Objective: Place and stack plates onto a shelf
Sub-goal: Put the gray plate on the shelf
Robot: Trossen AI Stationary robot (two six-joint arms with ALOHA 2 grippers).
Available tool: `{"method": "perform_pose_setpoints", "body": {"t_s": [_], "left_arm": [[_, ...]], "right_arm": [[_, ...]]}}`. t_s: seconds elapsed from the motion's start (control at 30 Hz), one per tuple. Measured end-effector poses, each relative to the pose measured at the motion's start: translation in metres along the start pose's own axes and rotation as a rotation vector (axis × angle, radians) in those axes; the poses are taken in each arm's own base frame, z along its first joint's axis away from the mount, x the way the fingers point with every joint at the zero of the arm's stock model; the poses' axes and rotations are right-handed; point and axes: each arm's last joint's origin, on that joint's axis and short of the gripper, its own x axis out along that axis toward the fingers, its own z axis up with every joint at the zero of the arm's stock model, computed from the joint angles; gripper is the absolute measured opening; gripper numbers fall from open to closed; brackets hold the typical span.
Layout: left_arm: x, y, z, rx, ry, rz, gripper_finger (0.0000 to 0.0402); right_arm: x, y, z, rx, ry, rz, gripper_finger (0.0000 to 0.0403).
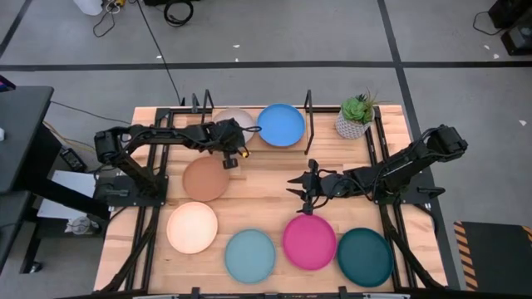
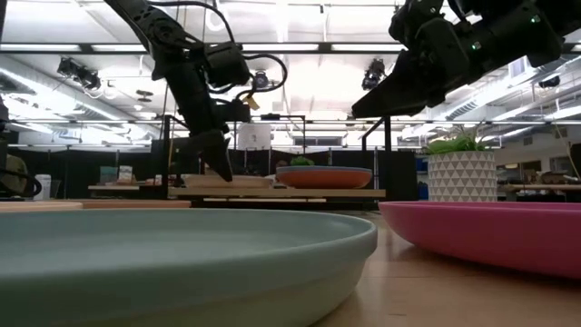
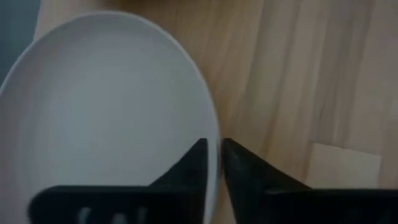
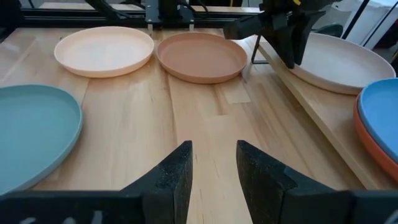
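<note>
A grey plate (image 1: pixel 237 119) lies flat on the left half of the light-wood shelf (image 1: pixel 249 143). Beside it a blue plate (image 1: pixel 280 124) sits on an orange plate (image 4: pixel 373 140). My left gripper (image 3: pixel 214 155) stands at the grey plate's near rim, shut on it. My right gripper (image 4: pixel 214 162) is open and hovers over bare table near the magenta plate (image 1: pixel 309 241). The tan (image 1: pixel 204 178), peach (image 1: pixel 192 227), light blue (image 1: pixel 249 255) and dark teal (image 1: pixel 364 257) plates lie flat on the table. My left gripper pinches the grey plate's rim (image 3: pixel 216 134) on the plate's near side, one finger (image 3: pixel 196 162) inside the plate and the other outside. The fingers come from above, pointing down. The plate lies flat on the shelf board (image 4: pixel 311 99).
A small green plant in a white pot (image 1: pixel 355 116) stands at the shelf's right end. Black loop uprights (image 1: pixel 308 104) frame the shelf. Bare wood lies between the tan plate and my right gripper (image 1: pixel 301 187).
</note>
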Motion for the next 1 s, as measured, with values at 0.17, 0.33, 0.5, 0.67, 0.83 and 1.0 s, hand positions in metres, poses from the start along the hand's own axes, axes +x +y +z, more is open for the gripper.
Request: {"method": "perform_pose_setpoints", "body": {"t_s": [0.17, 0.33, 0.5, 0.67, 0.83, 1.0], "left_arm": [[0.0, -0.002, 0.001, -0.003, -0.003, -0.003, 0.0131], [-0.012, -0.018, 0.008, -0.016, 0.039, -0.149, 0.016], [-0.03, -0.05, 0.012, -0.114, 0.161, -0.235, 0.0161], [-0.044, -0.072, 0.019, -0.052, 0.143, 0.016, 0.0162], [-0.044, -0.062, 0.026, 0.012, 0.113, 0.128, 0.0162], [-0.037, -0.04, 0.024, -0.045, 0.126, 0.137, 0.0162]], "right_arm": [[0.0, 0.0, -0.001, -0.003, 0.006, 0.0, 0.013], [0.0, 0.0, -0.003, -0.036, 0.025, 0.006, 0.013], [-0.002, -0.002, -0.013, -0.061, 0.052, 0.004, 0.013], [-0.002, -0.003, -0.017, -0.095, 0.058, 0.004, 0.013], [-0.003, 0.0, -0.014, -0.098, 0.023, 0.069, 0.013], [-0.003, 0.001, -0.013, -0.099, 0.021, 0.098, 0.013]]}}
